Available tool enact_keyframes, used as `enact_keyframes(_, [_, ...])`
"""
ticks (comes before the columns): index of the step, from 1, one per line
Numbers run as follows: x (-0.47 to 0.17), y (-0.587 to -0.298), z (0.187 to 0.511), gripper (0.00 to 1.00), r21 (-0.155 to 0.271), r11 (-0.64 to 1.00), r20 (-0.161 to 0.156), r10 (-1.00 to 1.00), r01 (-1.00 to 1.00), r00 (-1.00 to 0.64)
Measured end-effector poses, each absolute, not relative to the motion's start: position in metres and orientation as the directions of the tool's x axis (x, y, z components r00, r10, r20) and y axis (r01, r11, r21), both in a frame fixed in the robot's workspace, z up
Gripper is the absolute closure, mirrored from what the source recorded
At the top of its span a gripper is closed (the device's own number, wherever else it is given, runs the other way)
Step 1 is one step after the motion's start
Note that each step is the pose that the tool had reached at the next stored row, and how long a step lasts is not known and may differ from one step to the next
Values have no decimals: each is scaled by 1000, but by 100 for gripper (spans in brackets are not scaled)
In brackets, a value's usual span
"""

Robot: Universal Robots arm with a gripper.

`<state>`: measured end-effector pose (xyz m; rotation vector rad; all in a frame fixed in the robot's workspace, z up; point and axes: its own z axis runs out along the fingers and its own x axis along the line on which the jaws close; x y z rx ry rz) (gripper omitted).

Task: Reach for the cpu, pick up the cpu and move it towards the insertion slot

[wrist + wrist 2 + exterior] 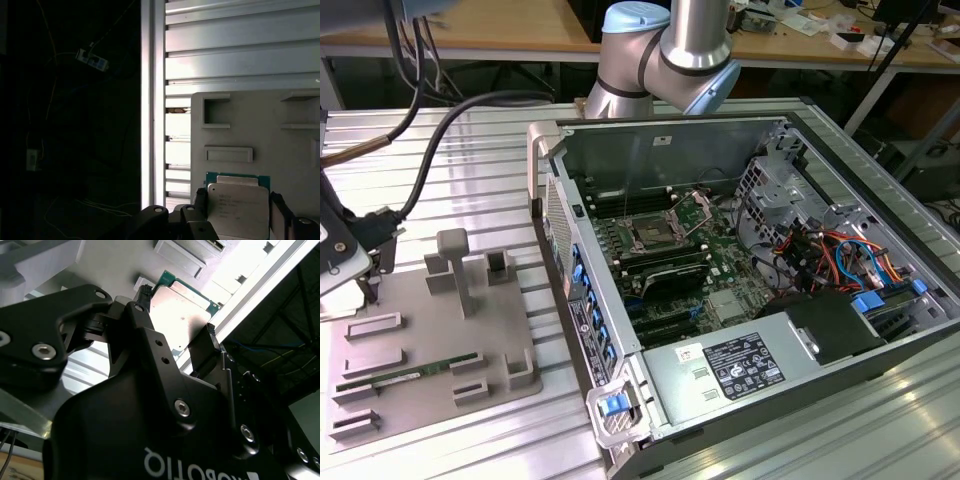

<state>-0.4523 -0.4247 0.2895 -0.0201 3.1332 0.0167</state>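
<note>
Fingers (200,202) of the gripper (238,200) clasp the cpu (238,210) by opposite edges, over the grey holder tray (260,120) (well apart from the insertion slot (650,235)). We judge this thin edge hold could slip or tilt, dropping it.

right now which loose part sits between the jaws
The cpu, the square silvery chip; the long green memory stick lies apart on the fixture.
</note>
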Motion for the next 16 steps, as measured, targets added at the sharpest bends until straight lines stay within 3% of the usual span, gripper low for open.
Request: enact_keyframes(16, [-452, -425, 294, 45, 10, 1000, -8, -13, -13, -1000])
